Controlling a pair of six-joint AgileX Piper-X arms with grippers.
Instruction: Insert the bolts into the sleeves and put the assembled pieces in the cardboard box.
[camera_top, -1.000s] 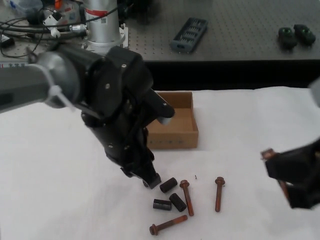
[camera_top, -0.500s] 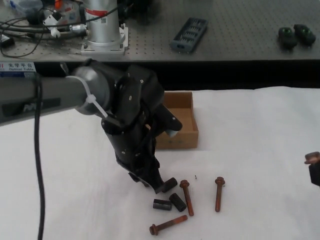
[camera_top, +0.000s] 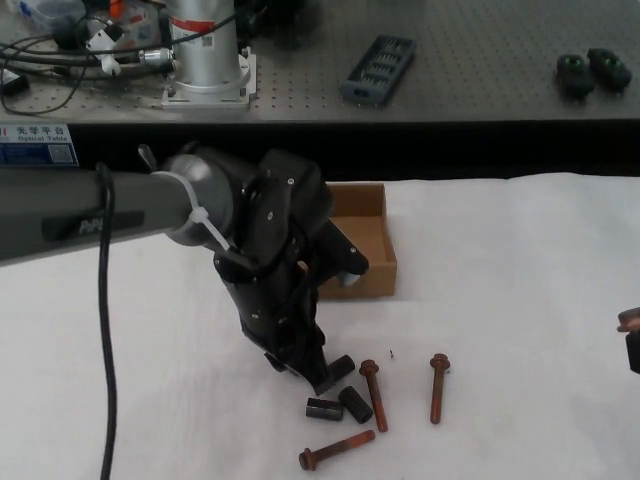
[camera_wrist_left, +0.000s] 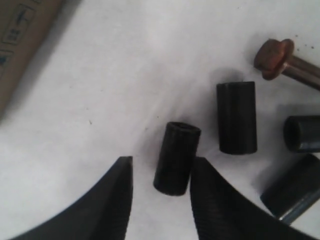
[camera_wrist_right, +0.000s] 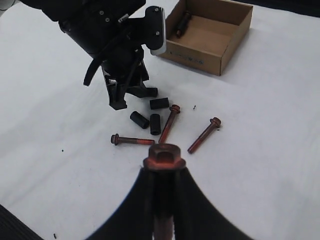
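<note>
White cloth (camera_top: 520, 250) — left jaws open astride a sleeve (camera_wrist_left: 176, 157); right jaws clamp a bolt (camera_wrist_right: 164, 157), shank indistinct.

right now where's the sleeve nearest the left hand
In the left wrist view the sleeve lies on the white cloth between the left hand's open fingers, with three other sleeves just beyond.

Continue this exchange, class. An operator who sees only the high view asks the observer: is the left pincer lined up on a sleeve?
Observer: Yes. The left pincer is open and straddles one lying sleeve.
Operator: What does the right pincer carry?
Observer: It is shut on a bolt, head past its tips.
Operator: Anything in the cardboard box?
Observer: One assembled-looking piece lies inside, along a wall.
</note>
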